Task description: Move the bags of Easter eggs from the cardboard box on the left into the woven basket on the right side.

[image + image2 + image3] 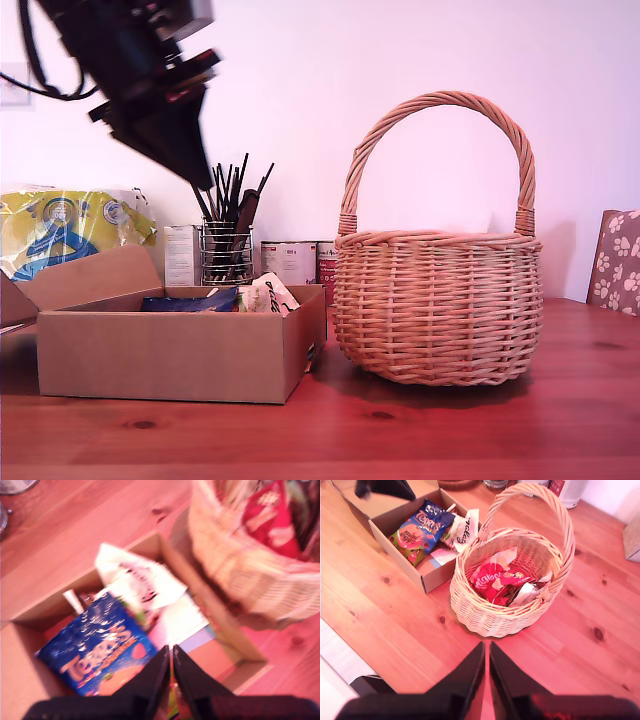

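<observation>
The cardboard box (170,350) sits on the wooden table at the exterior view's left, flap open. Inside lie a dark blue egg bag (95,650) and a cream bag (140,580), both also seen from above as the blue bag (427,520) and cream bag (462,527). The woven basket (440,310) stands beside the box and holds several red bags (492,580). My first gripper (195,170) hangs above the box, its fingers (157,672) pressed together and holding nothing. My second gripper (486,655) is high over the table near the basket (490,615), shut and empty.
Behind the box stand a wire pencil holder (227,250) full of brushes, a yellow-and-blue package (60,230), a white carton (180,255) and tins (295,262). A paw-print cushion (620,260) is at the exterior view's right edge.
</observation>
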### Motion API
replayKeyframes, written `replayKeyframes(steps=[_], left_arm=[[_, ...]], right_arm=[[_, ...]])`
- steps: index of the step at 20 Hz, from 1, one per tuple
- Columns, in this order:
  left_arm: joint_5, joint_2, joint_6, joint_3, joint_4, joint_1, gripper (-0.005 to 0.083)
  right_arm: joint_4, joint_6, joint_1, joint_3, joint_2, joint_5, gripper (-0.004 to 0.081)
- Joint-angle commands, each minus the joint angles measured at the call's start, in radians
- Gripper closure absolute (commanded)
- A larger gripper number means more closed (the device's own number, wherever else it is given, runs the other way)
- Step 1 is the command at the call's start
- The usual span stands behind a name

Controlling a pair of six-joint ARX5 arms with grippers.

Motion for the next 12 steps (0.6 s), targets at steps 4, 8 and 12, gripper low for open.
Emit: replayKeyframes(steps=[4, 8, 12], left_arm=[[0.014, -0.004, 0.023, -0.005, -0.053, 0.055, 0.0428], [-0.008, -0.003, 0.023, -0.005, -0.052, 0.066, 0.0019], [-0.007, -0.002, 0.022, -0.005, -0.054, 0.066, 0.0019]], right_arm=[[0.006, 0.001, 0.000, -0.011, 0.035, 0.000, 0.0782], [0.006, 0.001, 0.000, -0.011, 0.080, 0.000, 0.0782], [0.007, 0.001, 0.000, -0.011, 0.127, 0.000, 0.0782]])
